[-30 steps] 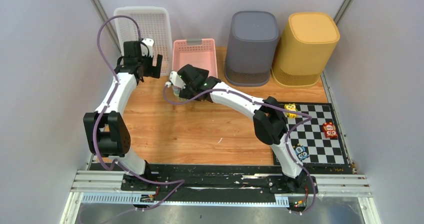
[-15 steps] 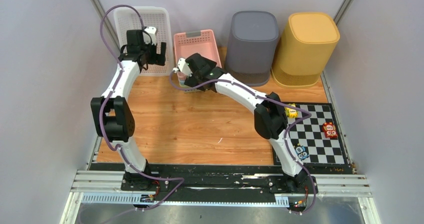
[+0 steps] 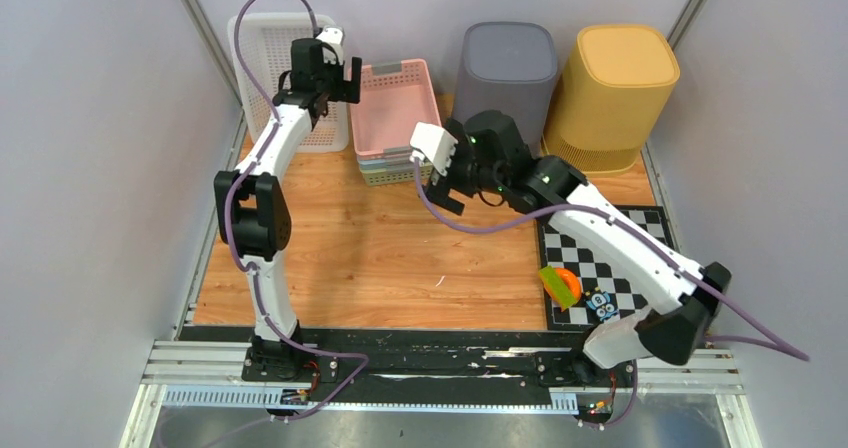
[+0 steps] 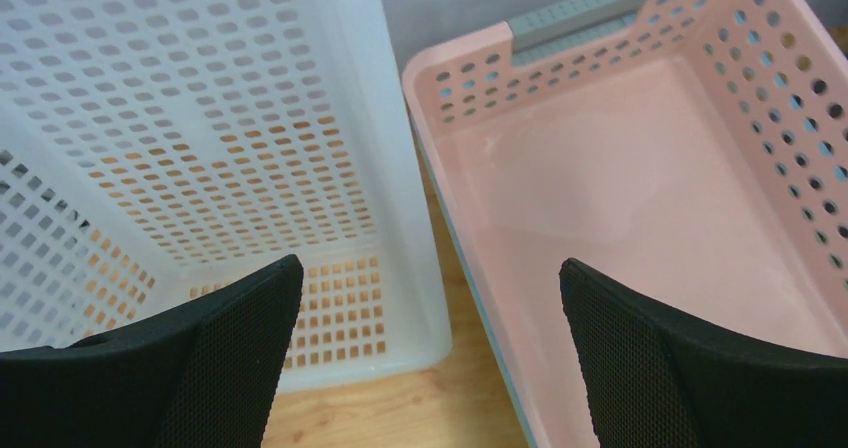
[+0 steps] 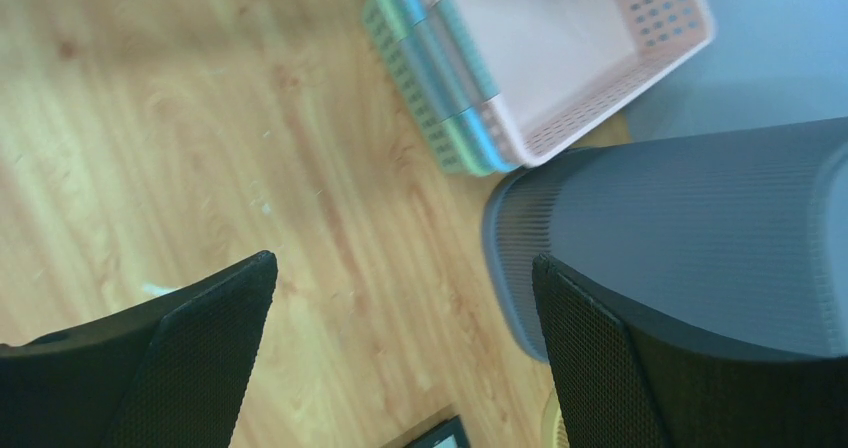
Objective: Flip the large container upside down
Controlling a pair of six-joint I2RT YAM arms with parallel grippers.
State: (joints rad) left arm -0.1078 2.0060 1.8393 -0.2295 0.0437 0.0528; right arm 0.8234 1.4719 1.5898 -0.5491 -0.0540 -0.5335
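The large container is a white perforated basket (image 3: pixel 265 48) standing open side up at the back left; in the left wrist view its holed wall and floor (image 4: pixel 200 118) fill the left half. My left gripper (image 3: pixel 338 80) (image 4: pixel 428 268) hangs open and holds nothing, above the gap between the white basket and a pink basket (image 3: pixel 395 98) (image 4: pixel 620 198). My right gripper (image 3: pixel 450 183) (image 5: pixel 402 260) is open and holds nothing, over bare wood in front of a grey bin (image 3: pixel 505 78) (image 5: pixel 700 218).
The pink basket (image 5: pixel 540 48) sits on a stack of green and blue baskets (image 3: pixel 385 173). The grey bin and a yellow bin (image 3: pixel 610 88) stand upside down at the back right. A chessboard mat (image 3: pixel 640 258) at the right holds an orange and green toy (image 3: pixel 560 285) and an owl figure (image 3: pixel 600 303).
The left arm has reached farther back and right, bringing its gripper between the white and pink baskets. The right arm swung right, away from the pink stack toward the grey bin. Both grippers stayed open.
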